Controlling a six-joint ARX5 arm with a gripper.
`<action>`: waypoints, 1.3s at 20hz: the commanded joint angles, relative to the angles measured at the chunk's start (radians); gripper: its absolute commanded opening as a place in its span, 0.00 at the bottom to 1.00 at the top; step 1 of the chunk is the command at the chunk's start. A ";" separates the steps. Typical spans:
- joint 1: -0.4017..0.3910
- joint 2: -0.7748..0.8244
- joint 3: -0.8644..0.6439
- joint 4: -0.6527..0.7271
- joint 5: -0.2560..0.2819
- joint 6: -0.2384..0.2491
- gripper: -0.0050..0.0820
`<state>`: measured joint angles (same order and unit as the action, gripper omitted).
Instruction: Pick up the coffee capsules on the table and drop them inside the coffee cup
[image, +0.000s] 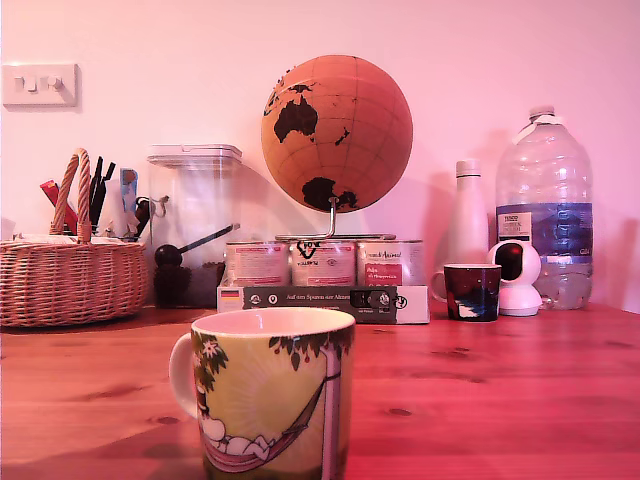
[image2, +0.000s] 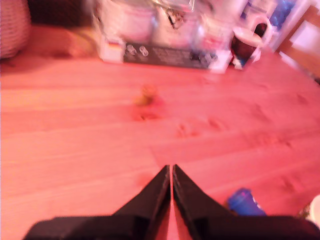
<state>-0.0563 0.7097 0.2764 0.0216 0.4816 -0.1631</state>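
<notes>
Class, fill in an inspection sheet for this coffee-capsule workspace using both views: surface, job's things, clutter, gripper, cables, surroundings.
Surface: wooden table, reddish-brown, knots showing.
Job's things: yellow-green coffee cup upright at the front in the exterior view; one blue capsule on the table beside the gripper, wrist view only.
Clutter: small blurred yellowish object mid-table.
Gripper: gripper shut, empty, above the table.
Cables: nothing seen.
Surroundings: basket, clear jar, tins, globe, small dark cup, white bottle, water bottle, wall switch.
</notes>
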 joint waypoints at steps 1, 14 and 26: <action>0.001 0.058 0.029 -0.006 0.016 0.042 0.04; -0.038 0.381 0.286 -0.105 0.232 0.525 0.04; -0.185 0.559 0.450 -0.377 0.187 0.793 0.03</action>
<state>-0.2367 1.2537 0.7116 -0.3511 0.6724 0.6121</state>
